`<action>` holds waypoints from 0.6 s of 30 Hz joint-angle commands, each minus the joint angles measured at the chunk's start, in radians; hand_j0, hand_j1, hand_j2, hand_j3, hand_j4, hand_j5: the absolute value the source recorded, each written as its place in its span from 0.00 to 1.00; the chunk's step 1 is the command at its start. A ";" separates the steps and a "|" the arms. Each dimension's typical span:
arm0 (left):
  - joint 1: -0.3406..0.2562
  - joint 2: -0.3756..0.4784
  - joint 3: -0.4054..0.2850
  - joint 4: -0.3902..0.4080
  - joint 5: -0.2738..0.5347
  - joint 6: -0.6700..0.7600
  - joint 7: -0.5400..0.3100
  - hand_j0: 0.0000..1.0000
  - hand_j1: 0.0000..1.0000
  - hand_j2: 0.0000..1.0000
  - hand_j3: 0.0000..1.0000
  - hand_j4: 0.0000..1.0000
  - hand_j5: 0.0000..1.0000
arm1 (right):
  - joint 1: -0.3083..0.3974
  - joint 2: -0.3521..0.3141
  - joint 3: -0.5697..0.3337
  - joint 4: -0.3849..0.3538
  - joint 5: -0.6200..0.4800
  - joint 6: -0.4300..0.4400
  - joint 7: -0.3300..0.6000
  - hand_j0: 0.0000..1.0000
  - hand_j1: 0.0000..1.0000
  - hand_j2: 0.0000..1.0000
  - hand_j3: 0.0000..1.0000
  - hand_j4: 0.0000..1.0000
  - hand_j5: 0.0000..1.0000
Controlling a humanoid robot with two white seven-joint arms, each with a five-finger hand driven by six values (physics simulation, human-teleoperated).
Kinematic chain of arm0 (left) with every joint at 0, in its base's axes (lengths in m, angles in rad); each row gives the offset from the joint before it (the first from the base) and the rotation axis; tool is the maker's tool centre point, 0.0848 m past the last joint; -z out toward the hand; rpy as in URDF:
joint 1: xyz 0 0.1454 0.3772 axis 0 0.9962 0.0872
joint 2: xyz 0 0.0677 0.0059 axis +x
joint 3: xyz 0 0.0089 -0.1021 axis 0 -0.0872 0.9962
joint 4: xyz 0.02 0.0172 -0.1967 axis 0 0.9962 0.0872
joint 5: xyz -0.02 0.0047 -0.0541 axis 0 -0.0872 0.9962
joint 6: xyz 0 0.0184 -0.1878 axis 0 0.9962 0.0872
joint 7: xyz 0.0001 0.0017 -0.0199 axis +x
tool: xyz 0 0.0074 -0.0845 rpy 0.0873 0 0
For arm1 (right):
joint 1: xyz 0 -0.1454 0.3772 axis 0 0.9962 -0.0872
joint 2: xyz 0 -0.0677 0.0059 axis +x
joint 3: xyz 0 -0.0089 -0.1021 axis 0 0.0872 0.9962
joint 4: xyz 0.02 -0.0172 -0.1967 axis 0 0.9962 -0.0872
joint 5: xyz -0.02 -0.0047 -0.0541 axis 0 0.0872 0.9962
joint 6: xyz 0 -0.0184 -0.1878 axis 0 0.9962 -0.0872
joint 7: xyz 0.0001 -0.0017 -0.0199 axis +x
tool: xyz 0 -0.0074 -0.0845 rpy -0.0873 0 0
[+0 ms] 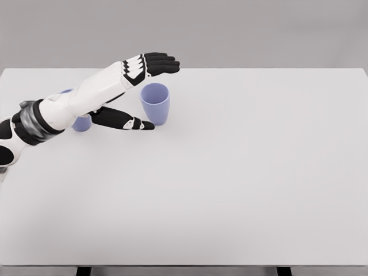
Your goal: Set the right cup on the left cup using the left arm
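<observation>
In the upper left of the frame the left hand point(133, 92) brackets the right cup point(155, 103): its fingers point(161, 62) are close together above the rim, thumb low beside the base, gripping nothing yet. The cup stands upright on the tabletop point(241, 172). The left cup point(81, 121) sits mostly hidden behind the forearm. Grasp, lift and stacking all appear still to be done.

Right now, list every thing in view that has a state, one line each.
Right cup: upright on the table, mouth open, not gripped.
Left cup: on the table, mostly hidden behind the arm.
Left robot hand: open, fingers above and behind the right cup, thumb low beside it.
Right robot hand: not in view.
</observation>
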 commanded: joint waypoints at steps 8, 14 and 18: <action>-0.012 0.004 -0.001 0.000 0.001 0.000 0.001 1.00 1.00 1.00 1.00 1.00 1.00 | -0.006 0.000 0.001 -0.012 0.002 -0.002 0.000 1.00 1.00 1.00 1.00 1.00 1.00; -0.035 0.025 -0.004 0.000 0.005 0.000 -0.001 1.00 1.00 1.00 1.00 1.00 1.00 | -0.006 0.000 0.001 -0.012 0.002 -0.002 0.000 1.00 1.00 1.00 1.00 1.00 1.00; -0.347 0.125 -0.412 0.000 0.087 0.000 -0.001 1.00 1.00 1.00 1.00 1.00 1.00 | -0.006 0.000 0.001 -0.012 0.002 -0.002 0.000 1.00 1.00 1.00 1.00 1.00 1.00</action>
